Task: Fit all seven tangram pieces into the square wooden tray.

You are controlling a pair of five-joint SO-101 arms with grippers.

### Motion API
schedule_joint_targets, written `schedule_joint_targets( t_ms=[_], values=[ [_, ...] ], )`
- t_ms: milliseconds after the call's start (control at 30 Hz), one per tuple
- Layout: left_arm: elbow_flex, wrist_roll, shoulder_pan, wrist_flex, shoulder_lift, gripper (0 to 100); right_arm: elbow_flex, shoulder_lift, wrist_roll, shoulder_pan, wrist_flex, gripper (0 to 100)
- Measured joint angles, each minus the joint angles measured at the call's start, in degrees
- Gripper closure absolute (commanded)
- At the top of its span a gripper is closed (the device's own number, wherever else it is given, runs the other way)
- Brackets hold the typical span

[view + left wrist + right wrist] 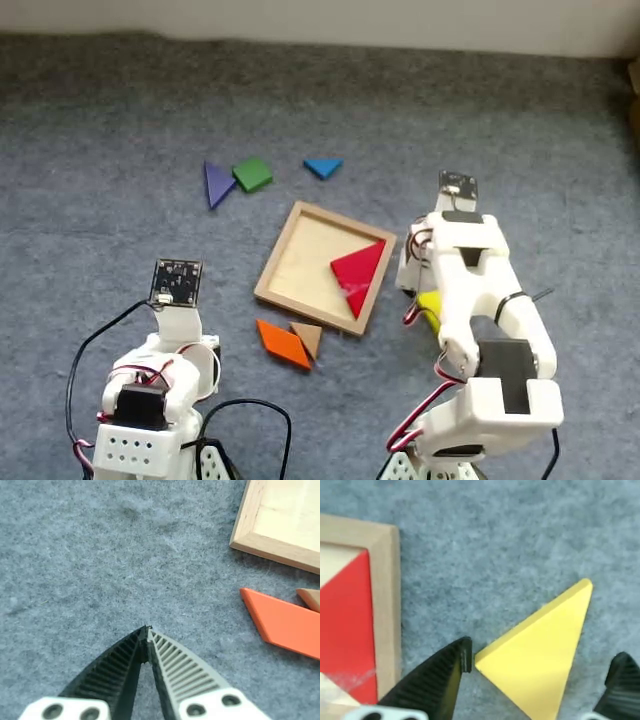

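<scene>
The square wooden tray [285, 250] lies mid-table with a red triangle [360, 270] in its right corner. A yellow triangle [540, 650] lies on the carpet just right of the tray, between the fingers of my open right gripper [542, 662]; one fingertip [462, 655] is at its corner. The yellow triangle [430, 305] peeks out from under the right arm. An orange parallelogram [283, 343] and a tan triangle [308, 338] lie by the tray's near edge. Purple triangle [216, 183], green square [252, 174] and blue triangle [323, 167] lie beyond the tray. My left gripper [146, 630] is shut and empty over bare carpet.
Grey carpet covers the whole table. The tray's corner [260, 535], the orange parallelogram [285, 625] and the tan triangle [311, 597] lie to the right of the left gripper. The tray rim [387, 595] and red triangle [347, 615] are close beside the right gripper.
</scene>
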Motion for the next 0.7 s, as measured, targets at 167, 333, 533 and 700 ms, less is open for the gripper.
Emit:
schedule_joint_targets(
  t_ms=[167,333,533,700],
  values=[
    [0.0,0.0,0.0,0.0,0.0,99,0.0,0.0,0.0,-0.97,1.23,60.4],
    [0.0,0.0,0.0,0.0,0.0,99,0.0,0.0,0.0,-0.97,1.23,60.4],
    [0.0,0.0,0.0,0.0,0.0,99,0.0,0.0,0.0,0.26,1.23,60.5],
    [0.0,0.0,0.0,0.0,0.0,99,0.26,0.0,0.0,0.62,1.23,63.3]
  ],
)
